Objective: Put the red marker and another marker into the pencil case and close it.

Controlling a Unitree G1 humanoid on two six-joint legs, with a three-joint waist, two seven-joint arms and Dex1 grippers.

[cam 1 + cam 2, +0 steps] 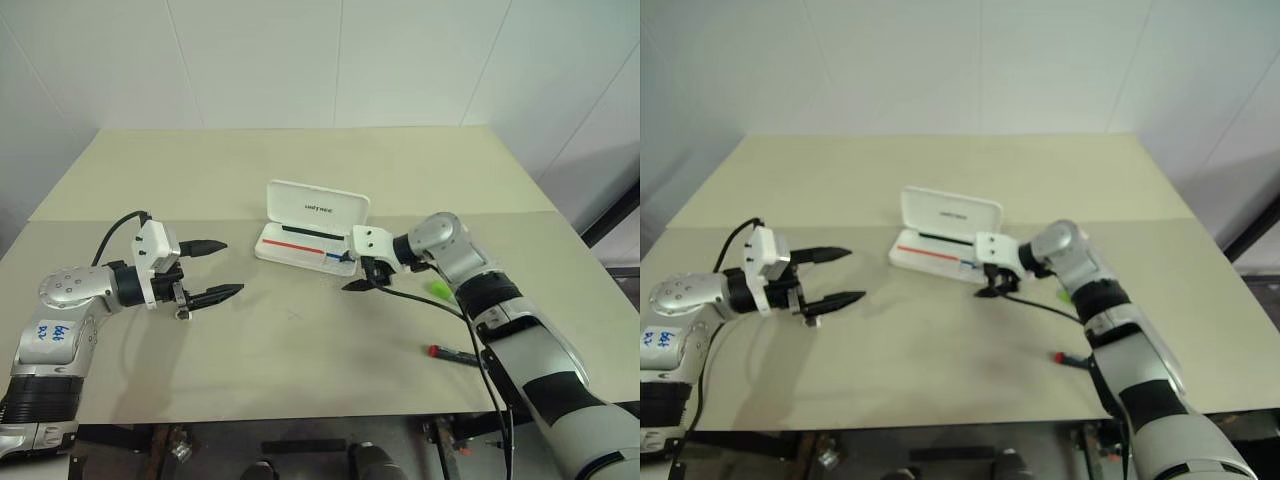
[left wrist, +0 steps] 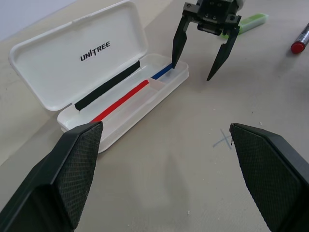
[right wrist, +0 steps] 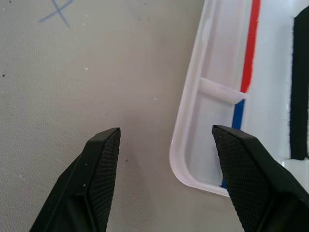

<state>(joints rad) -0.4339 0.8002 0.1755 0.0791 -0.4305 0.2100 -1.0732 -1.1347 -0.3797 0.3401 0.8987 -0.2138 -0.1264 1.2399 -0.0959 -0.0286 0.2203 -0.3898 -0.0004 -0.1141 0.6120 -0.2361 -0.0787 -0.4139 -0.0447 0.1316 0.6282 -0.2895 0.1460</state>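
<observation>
Pencil case (image 1: 312,232): lies open near the middle of the table (image 1: 300,350), lid propped up at the far side, tray facing the robot. The tray holds neither marker; only its own red and blue stripe and a black strip show.

Right end effector (image 1: 362,281): hangs just over the case's right end, tilted down, fingers apart and carrying nothing. One finger stands over the tray corner, the other over bare table outside the rim.

Green highlighter (image 1: 438,289): lies on the table to the right of the case, partly hidden behind the right forearm.

Red marker (image 1: 452,353): lies on the table further right of the case and closer to the robot, well apart from it.

Left end effector (image 1: 222,269): held above the table to the left of the case, pointing roughly level toward it, fingers spread wide and empty. I'd guess it waits there to steady the case or shut the lid.

Open room: bare table all round the case. The right arm must turn away from the case to reach either marker; the raised tray rim is the edge to clear.
</observation>
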